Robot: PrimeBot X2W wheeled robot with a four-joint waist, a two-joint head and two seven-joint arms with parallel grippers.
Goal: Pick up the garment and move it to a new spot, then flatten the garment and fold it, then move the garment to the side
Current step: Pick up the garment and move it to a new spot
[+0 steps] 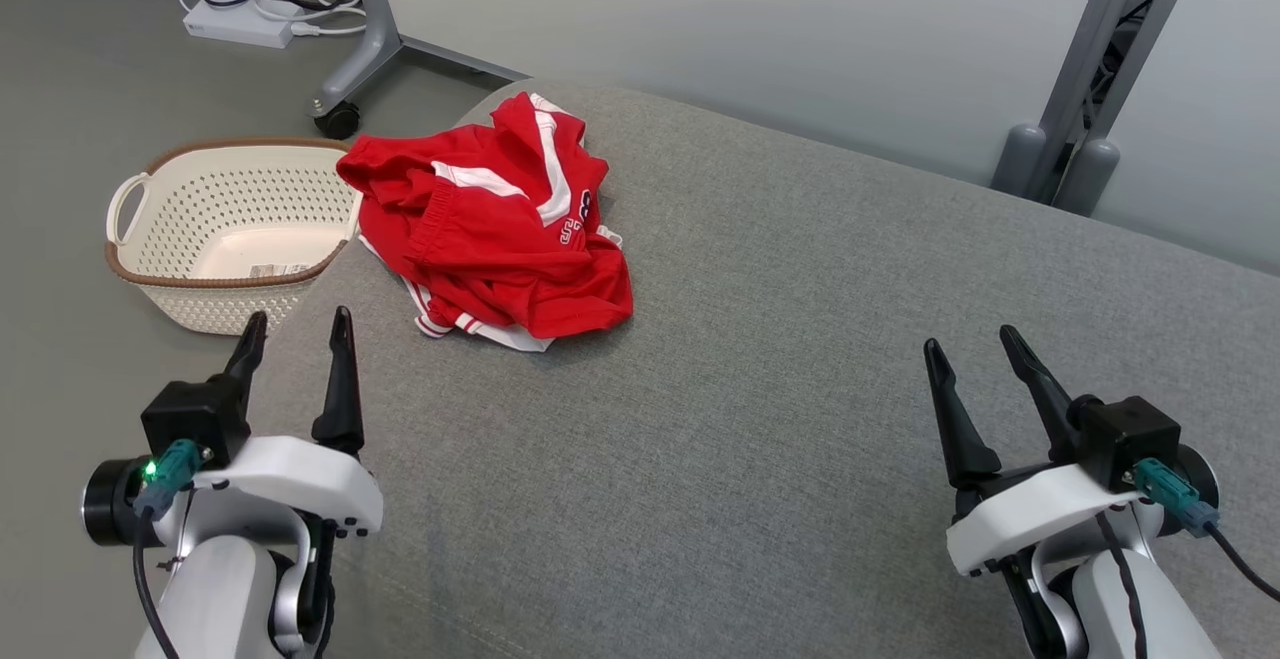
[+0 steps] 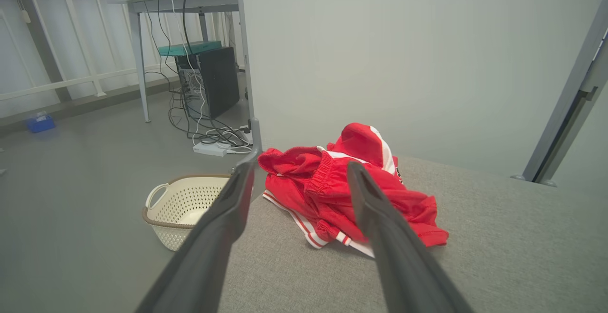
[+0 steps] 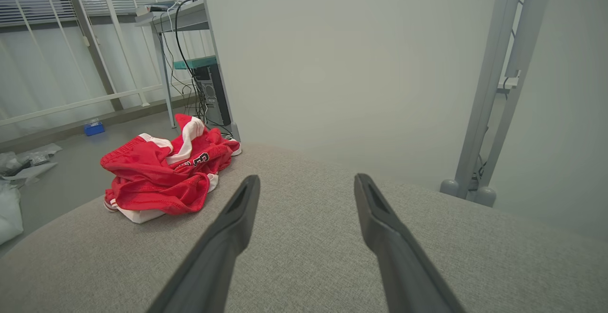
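A crumpled red garment [image 1: 495, 224] with white stripes lies in a heap at the far left corner of the grey padded surface [image 1: 780, 359]. The left wrist view has the garment [image 2: 354, 187] straight ahead, and the right wrist view has the garment [image 3: 166, 175] off to the left. My left gripper [image 1: 298, 325] stands open near the surface's left edge, short of the heap, holding nothing. My right gripper [image 1: 970, 341] stands open at the lower right, far from the garment, also empty.
A cream perforated basket [image 1: 225, 229] with a brown rim sits on the floor just left of the surface, beside the garment. A wheeled grey stand leg [image 1: 345, 99], a power strip [image 1: 240, 24] and cables lie behind it. A grey post [image 1: 1090, 69] rises at the far right.
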